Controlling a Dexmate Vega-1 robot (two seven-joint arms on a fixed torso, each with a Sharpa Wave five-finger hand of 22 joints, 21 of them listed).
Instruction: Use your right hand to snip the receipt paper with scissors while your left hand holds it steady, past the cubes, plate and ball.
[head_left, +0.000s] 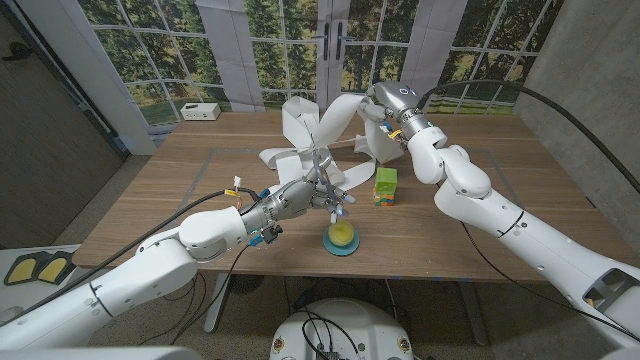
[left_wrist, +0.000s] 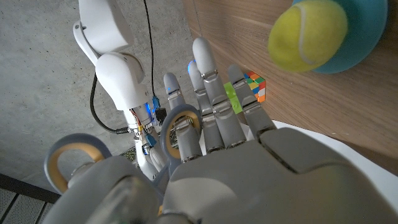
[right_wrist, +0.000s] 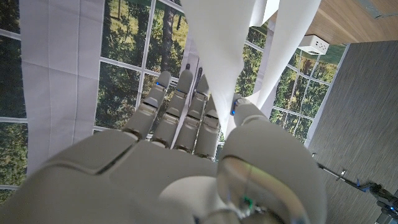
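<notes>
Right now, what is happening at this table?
The robot's left hand holds the scissors raised over the middle of the table, close to the paper strip. The right hand pinches that paper farther back and holds it up. I cannot tell whether a cut has begun. The ball sits on the plate near the front edge, with the cubes behind it.

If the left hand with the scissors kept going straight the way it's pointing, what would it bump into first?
Probably the receipt paper. The left hand holds the scissors pointing up and away across the table, toward the paper strips hanging from the right hand. Depth is hard to judge, so the blades might slip between strips.
</notes>
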